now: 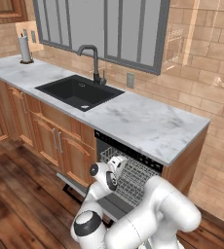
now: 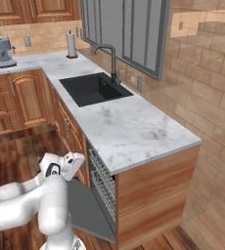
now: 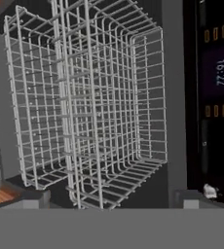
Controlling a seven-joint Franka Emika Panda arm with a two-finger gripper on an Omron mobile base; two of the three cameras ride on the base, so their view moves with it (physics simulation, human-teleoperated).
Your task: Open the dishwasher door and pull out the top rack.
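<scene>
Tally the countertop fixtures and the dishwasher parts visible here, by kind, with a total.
Black rectangular sink basin: 1
Dark curved metal faucet: 1
White paper towel roll on its stand: 1
Blue-grey coffee machine: 1
Light-grey wire dishwasher racks: 2
Flat grey metal dishwasher door, open: 1
Total: 7

one white marble table (image 1: 148,124) carries one black rectangular sink (image 1: 79,92), one dark curved metal faucet (image 1: 95,63) and one white paper towel roll (image 1: 25,49). one grey metal dishwasher door (image 2: 87,210) hangs open, with two light-grey wire racks (image 3: 84,107) inside. one blue-grey coffee machine (image 2: 3,51) stands on the far table.
</scene>
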